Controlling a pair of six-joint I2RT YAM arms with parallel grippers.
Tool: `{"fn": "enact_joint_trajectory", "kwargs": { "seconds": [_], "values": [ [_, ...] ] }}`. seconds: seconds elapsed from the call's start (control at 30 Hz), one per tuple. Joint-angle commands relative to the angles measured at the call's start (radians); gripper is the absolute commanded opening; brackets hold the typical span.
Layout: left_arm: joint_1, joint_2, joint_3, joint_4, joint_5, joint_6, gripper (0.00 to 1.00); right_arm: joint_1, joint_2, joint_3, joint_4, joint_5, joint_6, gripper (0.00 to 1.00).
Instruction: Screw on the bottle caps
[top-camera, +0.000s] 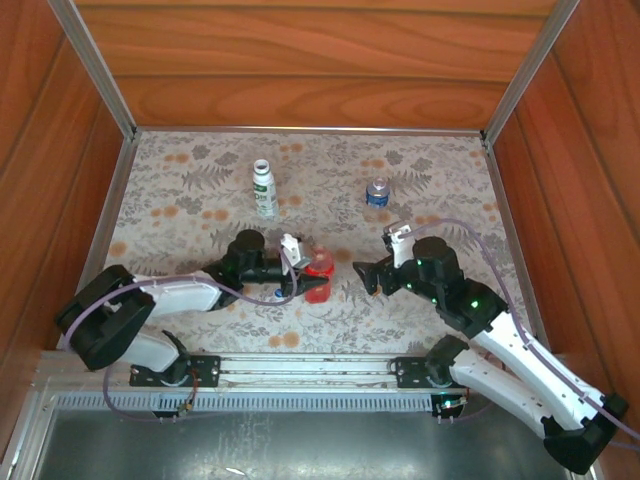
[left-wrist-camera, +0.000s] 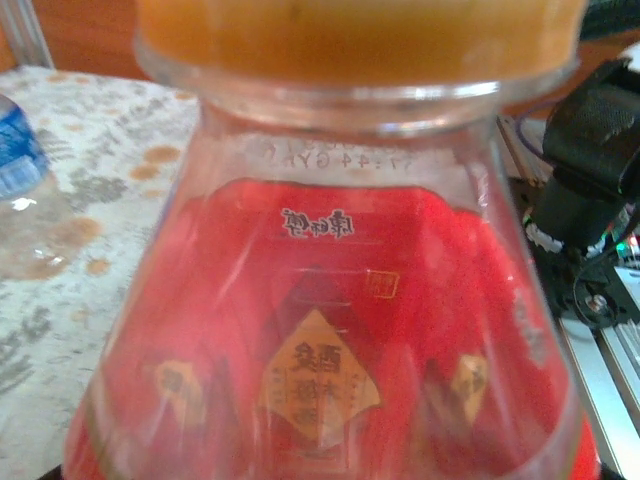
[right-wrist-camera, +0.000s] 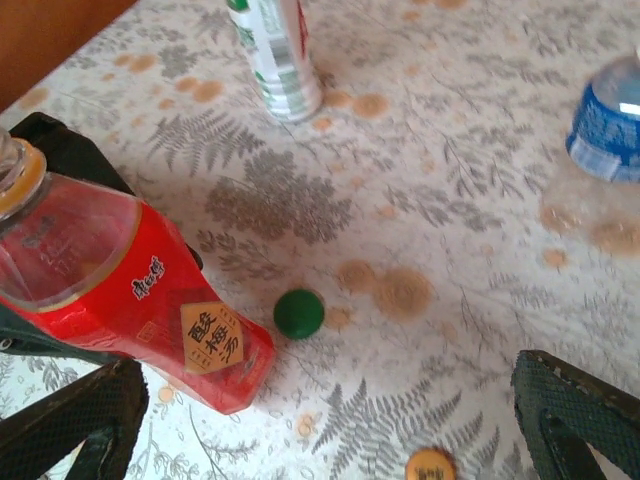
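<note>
My left gripper (top-camera: 298, 268) is shut on the red bottle (top-camera: 318, 276), which leans tilted above the table. Its label (left-wrist-camera: 320, 380) looms close in the left wrist view, under an orange neck ring (left-wrist-camera: 360, 40) with no cap on it. The right gripper (right-wrist-camera: 325, 435) stands open just right of the bottle, with nothing between its fingers (right-wrist-camera: 75, 425). A green cap (right-wrist-camera: 299, 313) lies on the cloth beside the bottle's base. An orange cap (right-wrist-camera: 432, 466) lies on the cloth too. A small blue cap (top-camera: 277, 294) seems to lie under the left gripper.
A white bottle with a green label (top-camera: 264, 188) stands uncapped at the back left. The short clear bottle with a blue label (top-camera: 377, 192) stands at the back right. Wooden walls and metal rails (top-camera: 310, 130) box in the flowered cloth.
</note>
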Motion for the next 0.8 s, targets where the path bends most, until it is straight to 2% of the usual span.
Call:
{"fn": "enact_joint_trajectory", "kwargs": {
  "seconds": [0.0, 0.23, 0.47, 0.7, 0.77],
  "values": [
    [-0.03, 0.061, 0.039, -0.004, 0.042, 0.052, 0.53, 0.01, -0.033, -0.015, -0.043, 0.08, 0.081, 0.99],
    [-0.034, 0.136, 0.049, 0.012, 0.027, 0.09, 0.53, 0.009, 0.027, -0.001, -0.133, 0.229, 0.12, 1.0],
    [-0.024, 0.21, 0.013, 0.182, 0.01, 0.068, 0.53, 0.008, 0.116, 0.005, -0.112, 0.237, 0.144, 1.0],
    [0.0, 0.218, 0.01, 0.196, 0.027, 0.056, 0.53, 0.008, 0.235, 0.036, -0.133, 0.295, 0.212, 1.0],
    [-0.001, 0.208, 0.008, 0.197, 0.032, 0.051, 0.56, 0.008, 0.247, 0.027, -0.121, 0.29, 0.215, 1.0]
  ]
}}
